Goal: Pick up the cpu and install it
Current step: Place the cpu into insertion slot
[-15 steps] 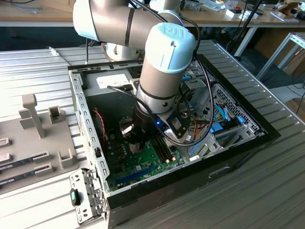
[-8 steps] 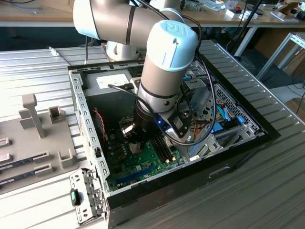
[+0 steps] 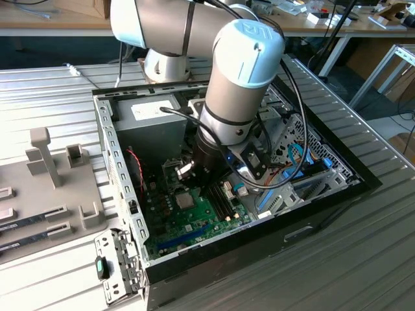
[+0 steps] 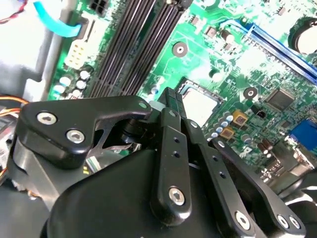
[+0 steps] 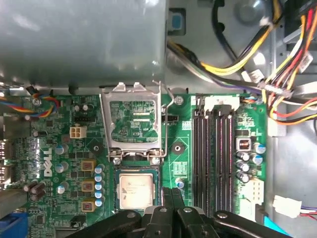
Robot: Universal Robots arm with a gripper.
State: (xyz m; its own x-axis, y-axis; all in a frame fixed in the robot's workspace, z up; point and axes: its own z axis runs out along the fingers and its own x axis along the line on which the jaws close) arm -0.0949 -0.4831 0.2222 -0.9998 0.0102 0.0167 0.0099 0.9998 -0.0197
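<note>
1. In the exterior view, the arm is reaching down into an open computer case [image 3: 123, 168] that is lying on a ribbed metal table [image 3: 363, 259]. The gripper [image 3: 206, 181] is hanging low over the green motherboard [image 3: 194, 217], close to the dark memory slots [image 3: 222, 201]. The cpu [image 3: 185, 199] is showing as a small silvery square on the board, just beside the gripper on the exterior view's left. A grey fixture tray [image 3: 45, 194] is sitting on the table right beside the case, toward the exterior view's left.

2. In the second wrist view, the gripper's black linkages are crowding the foreground and its fingertips [image 4: 171, 99] are meeting together, gripping nothing that I can see. The cpu [image 4: 200, 105] is lying flat in its socket on the motherboard [image 4: 223, 49], just beyond the fingertips and apart from them. The memory slots [image 4: 133, 44] are running alongside, and a blue expansion slot [image 4: 282, 47] is lying farther off.

3. In the first wrist view, the gripper [image 5: 172, 193] is appearing with its fingers pressed together and empty, right beside one corner of the cpu [image 5: 135, 191]. The cpu is sitting level in the socket, with the metal load frame [image 5: 131, 121] standing flipped open just past it. The memory slots [image 5: 214, 153] are lying on the other side of the gripper, and bundled coloured cables [image 5: 247, 54] are trailing across the case [image 5: 79, 39] beyond the board.
</note>
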